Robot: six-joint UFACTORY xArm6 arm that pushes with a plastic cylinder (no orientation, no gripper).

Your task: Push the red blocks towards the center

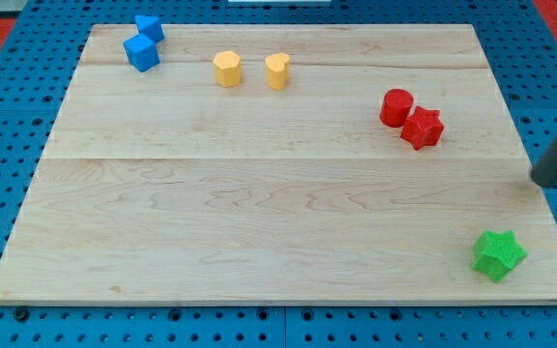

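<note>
A red cylinder block [395, 106] and a red star block [422, 128] sit touching each other at the right of the wooden board [259, 213], above its middle height. My tip [546, 182] is at the board's right edge, to the right of and below the red star, well apart from it. The rod runs up and out of the view's right side.
Two blue blocks [143, 43] sit together at the top left. A yellow hexagon block [227, 69] and a yellow heart block [278, 71] stand side by side at the top middle. A green star block [498, 254] lies at the bottom right, below my tip.
</note>
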